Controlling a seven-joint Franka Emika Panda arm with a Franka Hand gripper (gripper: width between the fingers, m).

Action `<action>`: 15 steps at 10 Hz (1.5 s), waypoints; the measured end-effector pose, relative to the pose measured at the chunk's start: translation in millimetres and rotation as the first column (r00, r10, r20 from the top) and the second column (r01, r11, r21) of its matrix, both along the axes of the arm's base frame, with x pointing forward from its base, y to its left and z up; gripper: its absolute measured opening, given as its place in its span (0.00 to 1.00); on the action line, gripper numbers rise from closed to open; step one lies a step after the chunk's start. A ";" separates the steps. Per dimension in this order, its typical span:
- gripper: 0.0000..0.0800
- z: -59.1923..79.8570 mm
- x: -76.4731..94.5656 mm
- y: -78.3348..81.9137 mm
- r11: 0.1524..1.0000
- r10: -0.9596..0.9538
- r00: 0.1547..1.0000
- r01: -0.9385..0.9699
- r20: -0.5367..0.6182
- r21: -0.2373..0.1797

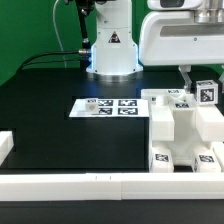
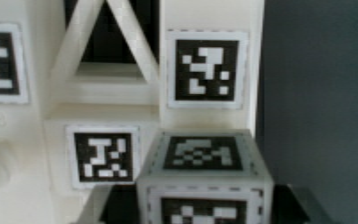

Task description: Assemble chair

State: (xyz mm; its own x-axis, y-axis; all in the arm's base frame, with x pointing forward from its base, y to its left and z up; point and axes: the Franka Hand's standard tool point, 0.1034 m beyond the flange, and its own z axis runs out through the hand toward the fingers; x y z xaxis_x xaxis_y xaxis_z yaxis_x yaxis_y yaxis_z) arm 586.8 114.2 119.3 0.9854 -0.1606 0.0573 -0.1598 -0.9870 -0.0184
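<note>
Gripping a small tagged block (image 2: 197,160) among chair parts (image 1: 170,125) at three o'clock on the table (image 1: 60,130). Clenching the pincer (image 1: 186,76) now; needing a centred squeeze.

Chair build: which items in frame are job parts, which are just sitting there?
Job: white tagged chair parts, clustered at the exterior view's right; small tagged block among them.
Not job: marker board; plain white rail; arm base.
</note>
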 end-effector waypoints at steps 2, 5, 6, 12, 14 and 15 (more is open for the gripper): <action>0.35 -0.2 0.0 0.0 0.991 -0.133 0.991 0.133 -0.002 0.008; 0.35 -0.5 1.0 -0.7 0.871 -0.491 0.871 0.491 -0.012 0.026; 0.35 -0.3 0.1 3.3 0.790 -0.612 0.791 0.612 -0.018 0.031; 0.35 1.5 6.3 5.8 0.330 -0.938 0.337 0.940 -0.084 0.081; 0.66 -0.8 4.2 7.1 0.408 -0.909 0.411 0.911 -0.070 0.063; 0.76 -1.2 4.0 7.8 0.472 -0.878 0.475 0.880 -0.064 0.062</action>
State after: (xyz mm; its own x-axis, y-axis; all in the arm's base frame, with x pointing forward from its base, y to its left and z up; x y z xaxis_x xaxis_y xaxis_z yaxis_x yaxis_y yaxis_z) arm 590.8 122.0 118.0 0.3255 -0.9454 -0.0164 -0.9436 -0.3236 -0.0697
